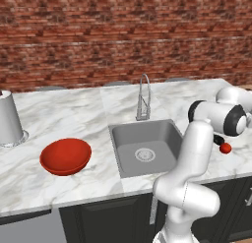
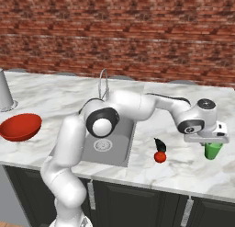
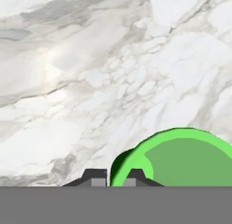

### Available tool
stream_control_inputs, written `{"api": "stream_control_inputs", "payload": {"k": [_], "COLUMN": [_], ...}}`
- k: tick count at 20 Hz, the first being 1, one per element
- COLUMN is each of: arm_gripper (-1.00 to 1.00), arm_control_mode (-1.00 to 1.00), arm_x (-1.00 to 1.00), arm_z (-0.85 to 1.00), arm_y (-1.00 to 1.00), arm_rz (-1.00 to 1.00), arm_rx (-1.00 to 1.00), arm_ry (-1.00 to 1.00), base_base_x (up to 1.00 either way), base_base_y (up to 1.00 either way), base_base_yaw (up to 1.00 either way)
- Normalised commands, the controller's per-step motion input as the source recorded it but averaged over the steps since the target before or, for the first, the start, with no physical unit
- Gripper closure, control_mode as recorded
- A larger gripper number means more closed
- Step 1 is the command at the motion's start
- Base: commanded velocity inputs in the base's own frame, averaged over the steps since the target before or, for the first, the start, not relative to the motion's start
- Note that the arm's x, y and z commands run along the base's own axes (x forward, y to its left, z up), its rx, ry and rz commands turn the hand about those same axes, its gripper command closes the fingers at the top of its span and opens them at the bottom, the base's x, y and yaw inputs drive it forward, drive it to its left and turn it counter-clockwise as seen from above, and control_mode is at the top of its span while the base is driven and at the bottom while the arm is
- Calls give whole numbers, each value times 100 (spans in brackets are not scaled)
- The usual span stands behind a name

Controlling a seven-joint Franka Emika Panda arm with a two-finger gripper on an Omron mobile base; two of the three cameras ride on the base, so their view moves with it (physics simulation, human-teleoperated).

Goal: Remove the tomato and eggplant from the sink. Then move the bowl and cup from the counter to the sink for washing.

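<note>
Cup (image 2: pixel 212 149) upright, mouth up, claw (image 3: pixel 110 180) pinching its rim

The bench (image 1: pixel 69 114) is white marble with grey veins over dark cabinets (image 2: pixel 137 198). The sink (image 1: pixel 170 134) is grey, the bowl (image 1: pixel 65 156) plain red, the tomato (image 2: pixel 159 157) shiny red, the eggplant (image 2: pixel 160 144) black-purple, the cup (image 2: pixel 213 150) bright green, the wall (image 1: pixel 123 35) red-brown brick.

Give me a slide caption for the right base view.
White arm's fingers pinch green cup above white marble counter; red tomato and dark eggplant lie beside grey sink.
</note>
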Motion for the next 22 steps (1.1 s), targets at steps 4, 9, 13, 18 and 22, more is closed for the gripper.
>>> {"api": "stream_control_inputs", "payload": {"k": [4, 9, 13, 18, 22], "arm_gripper": [100, 100, 100, 100, 100], "arm_control_mode": [-100, -100, -100, -100, -100], "arm_x": [-5, 0, -9, -11, -12], "arm_z": [39, 36, 31, 29, 31], "arm_y": [22, 23, 23, 29, 26], "arm_rz": [10, 13, 13, 13, 13], "arm_rx": [-10, -10, -5, 0, 0], "arm_ry": [0, 1, 1, 3, 2], "base_base_x": [0, 0, 0, 0, 0], "base_base_y": [0, 0, 0, 0, 0], "base_base_yaw": [0, 0, 0, 0, 0]}}
